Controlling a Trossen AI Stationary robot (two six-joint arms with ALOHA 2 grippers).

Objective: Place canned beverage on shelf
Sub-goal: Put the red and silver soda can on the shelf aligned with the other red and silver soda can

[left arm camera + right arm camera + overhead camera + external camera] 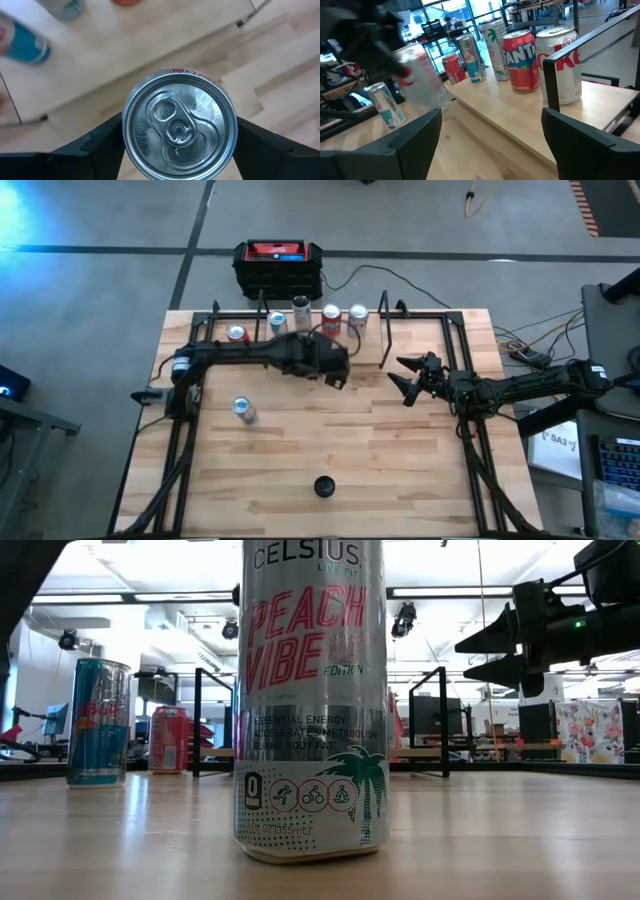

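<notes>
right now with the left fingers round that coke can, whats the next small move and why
Probably carry the can onward over the shelf and lower it into a free spot. The left gripper holds it, fingers on both sides, just short of the plank, which already carries several cans. The right gripper waits open nearby.

Both arms are matte black, built of slim tubular links with blocky joint housings. The left arm [250, 356] swells into a bulky wrist block; the right arm [520, 387] carries a small white label (unreadable) near its base. Each ends in two wedge-shaped black fingers [415, 137].
</notes>
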